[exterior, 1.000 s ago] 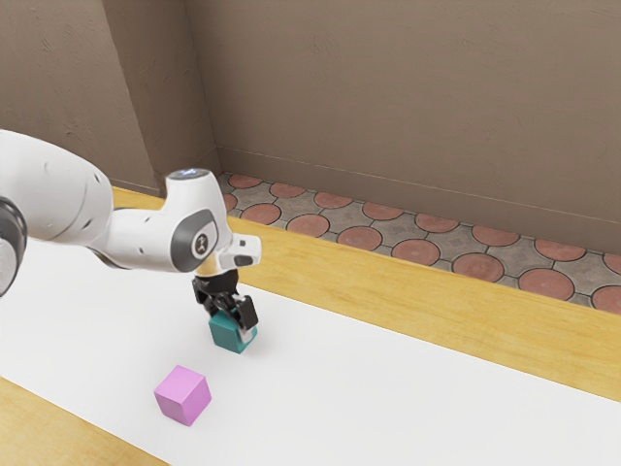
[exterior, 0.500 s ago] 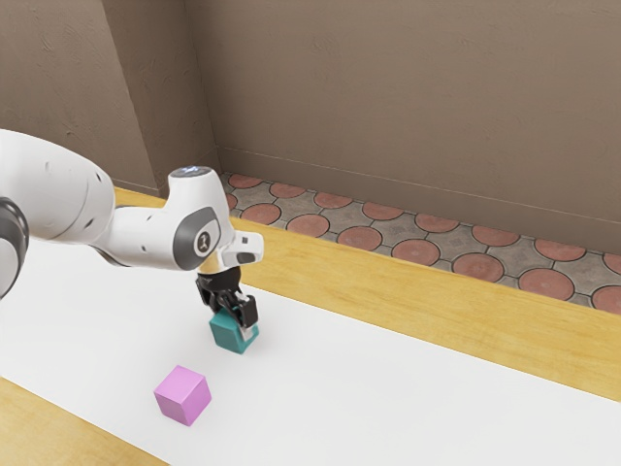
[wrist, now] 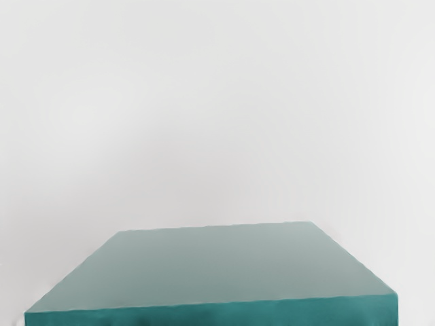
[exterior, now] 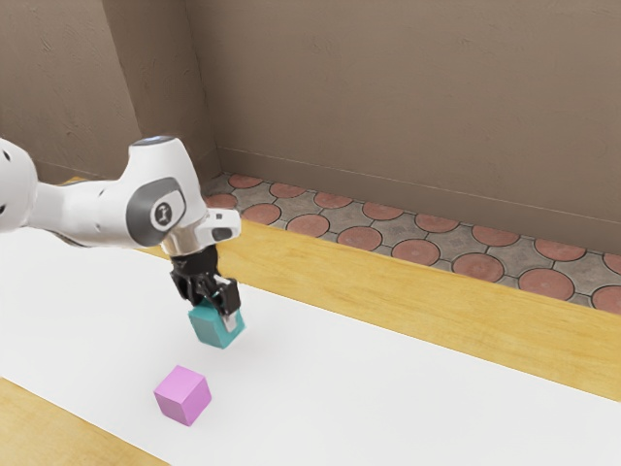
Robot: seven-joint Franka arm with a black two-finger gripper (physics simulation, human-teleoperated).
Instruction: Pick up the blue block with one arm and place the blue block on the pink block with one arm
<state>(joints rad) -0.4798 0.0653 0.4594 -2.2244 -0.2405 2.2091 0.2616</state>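
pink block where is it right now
The pink block lies on the white table in the exterior view's lower left, apart from the blue block that the gripper holds just behind it.

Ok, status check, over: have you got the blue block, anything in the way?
Jaws shut on the blue block. Block held apart from the pink block, not yet on it. Bare white table between them, nothing in the way.

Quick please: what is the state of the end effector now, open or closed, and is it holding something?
End effector: closed, holding the blue block between its two fingers.
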